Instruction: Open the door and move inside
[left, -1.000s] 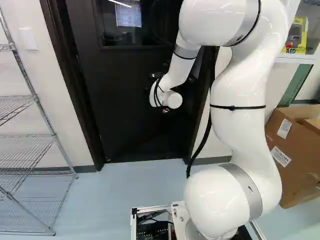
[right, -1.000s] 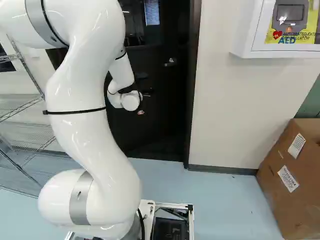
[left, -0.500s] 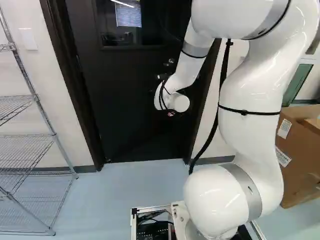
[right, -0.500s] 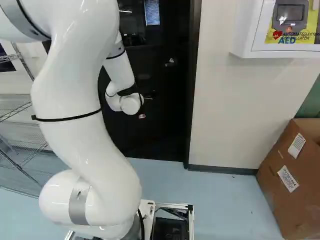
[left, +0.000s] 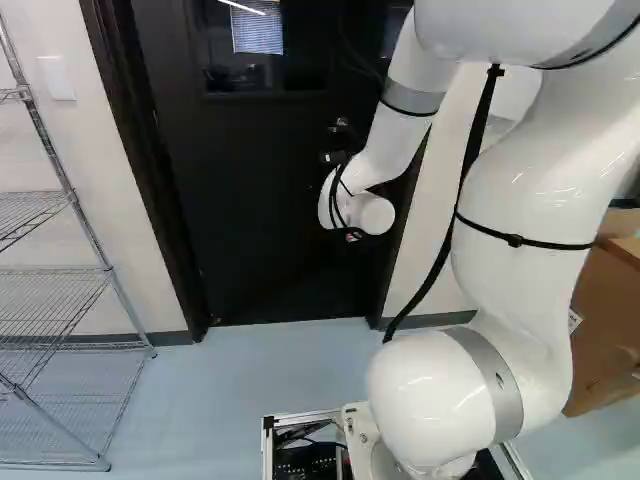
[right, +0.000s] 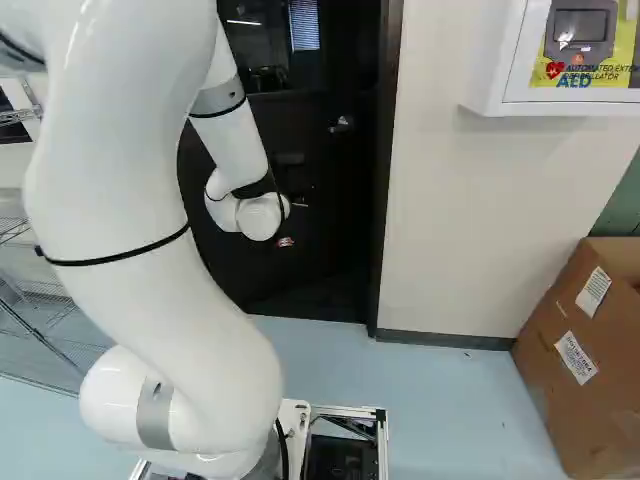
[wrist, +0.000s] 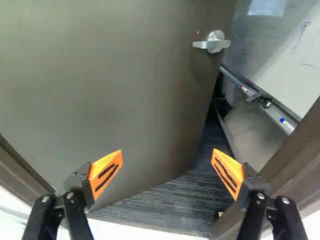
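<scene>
The dark door with a window stands partly open in the wrist view, swung away from my gripper. Its silver lever handle sits near the door's free edge, well ahead of the fingers; the right base view also shows the handle. Only a small part of my gripper shows in the right base view, below the white wrist and in front of the dark doorway. In the wrist view the gripper is open, its orange pads wide apart with nothing held between them. The door frame runs close beside one finger.
Past the door's edge, a whiteboard with a marker tray stands beyond the opening. A wire shelf is at the left of the left base view. A cardboard box and a white wall cabinet stand right of the doorway.
My arm has drawn back toward the base: elbow and wrist shift right in the left base view, and slightly left in the right one. The handle has come into clearer sight in the left base view. Base unmoved.
</scene>
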